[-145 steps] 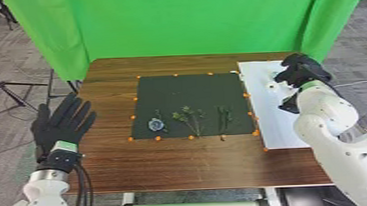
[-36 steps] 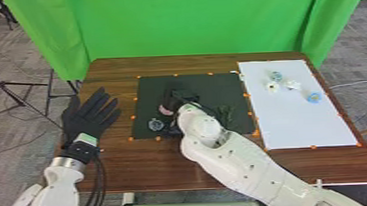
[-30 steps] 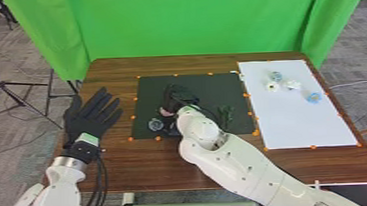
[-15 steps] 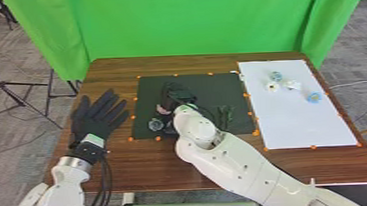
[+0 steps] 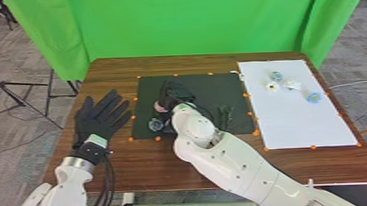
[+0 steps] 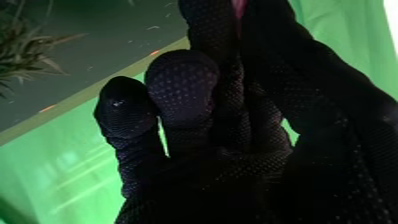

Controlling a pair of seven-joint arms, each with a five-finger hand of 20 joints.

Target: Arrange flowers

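In the head view, a brown table (image 5: pixel 111 154) carries a dark mat (image 5: pixel 222 89) and, on the robot's right, a white board (image 5: pixel 305 123). Orange dots (image 5: pixel 209 74) mark their edges. A green curtain (image 5: pixel 185 26) hangs behind; the floor (image 5: pixel 17 141) is grey.

Compared with 4.8 s ago, the right hand (image 5: pixel 179 95) has moved from the board to the mat, where it now covers the middle sprig. The left hand (image 5: pixel 99 119) has shifted inward, close beside the mat, its fingers straight and spread.

The pink flower (image 5: pixel 159 107) is over the mat, at the right hand's left side, partly hidden by the glove. Near it lies 1 grey-blue flower (image 5: pixel 155 124) with dark petals; on the hand's other side lies 1 thin green sprig (image 5: pixel 225 114). The board bears 2 pale blue flowers (image 5: pixel 313 97) and 2 white flowers (image 5: pixel 292 84).

In the right wrist view, the right hand (image 6: pixel 222 175) pinches the pink flower between fingers and thumb; a narrow bright pink strip of it shows between them. Spiky green leaves (image 6: pixel 31 52) are near the fingers, against the mat, with the curtain beyond the table's edge.
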